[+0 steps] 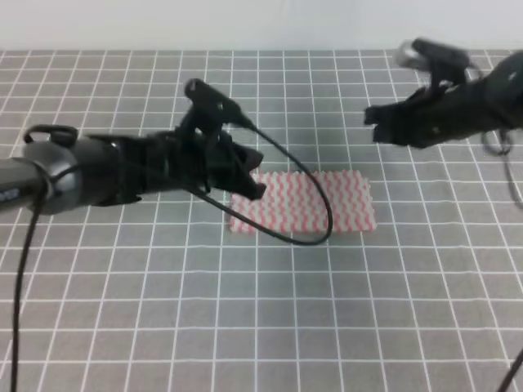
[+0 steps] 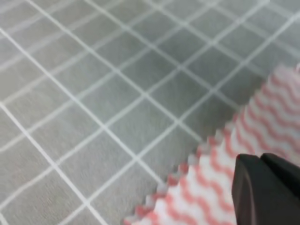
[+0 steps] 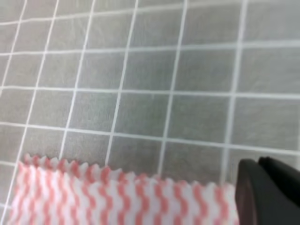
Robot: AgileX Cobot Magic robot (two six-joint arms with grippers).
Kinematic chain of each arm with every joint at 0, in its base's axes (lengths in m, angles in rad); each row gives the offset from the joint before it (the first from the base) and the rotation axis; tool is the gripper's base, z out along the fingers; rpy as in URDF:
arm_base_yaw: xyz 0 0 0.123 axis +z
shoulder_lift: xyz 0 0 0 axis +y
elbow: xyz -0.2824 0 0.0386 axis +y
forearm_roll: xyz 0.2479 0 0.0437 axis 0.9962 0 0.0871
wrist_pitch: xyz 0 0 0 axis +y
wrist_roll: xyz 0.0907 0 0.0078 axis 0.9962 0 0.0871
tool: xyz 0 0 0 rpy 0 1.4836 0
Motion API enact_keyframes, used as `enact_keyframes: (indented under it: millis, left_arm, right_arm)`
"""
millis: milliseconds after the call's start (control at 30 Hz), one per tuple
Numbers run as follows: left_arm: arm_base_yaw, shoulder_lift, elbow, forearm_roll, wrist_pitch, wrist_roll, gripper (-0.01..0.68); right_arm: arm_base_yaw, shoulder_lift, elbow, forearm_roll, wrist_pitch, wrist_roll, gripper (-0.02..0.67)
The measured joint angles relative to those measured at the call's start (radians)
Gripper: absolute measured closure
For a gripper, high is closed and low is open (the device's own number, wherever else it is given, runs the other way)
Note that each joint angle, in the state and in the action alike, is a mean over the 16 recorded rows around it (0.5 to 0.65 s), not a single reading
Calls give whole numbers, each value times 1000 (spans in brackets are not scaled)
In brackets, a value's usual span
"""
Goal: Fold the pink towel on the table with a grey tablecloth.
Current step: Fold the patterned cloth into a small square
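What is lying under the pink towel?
Only the grey tablecloth shows around the pink towel, which lies flat on it. What the towel itself covers cannot be seen; the left gripper hides its left edge.

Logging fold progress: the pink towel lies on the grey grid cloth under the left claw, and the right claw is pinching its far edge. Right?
Not quite. The right claw pinches nothing: the exterior high view shows it raised clear of the towel, beyond its far right corner. The rest holds: the towel lies on the grid cloth with the left claw over its left end.
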State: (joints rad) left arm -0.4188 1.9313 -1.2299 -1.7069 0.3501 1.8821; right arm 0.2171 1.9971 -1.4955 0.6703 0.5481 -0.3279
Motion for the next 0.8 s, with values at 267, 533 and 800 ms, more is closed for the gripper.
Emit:
enact_keyframes:
  millis: [267,533,800]
  left_arm:
    - [23,-88,0,279,78,-408,675]
    - [88,-99,0,519,206,-734,675]
    - [128,-46,0,461,266,-722,675]
  right_arm:
    - [55,-139,6,-336,155,240,664]
    - [154,-175,17,-476,244,378,664]
    - [204,-117,20,-457,215,397,664]
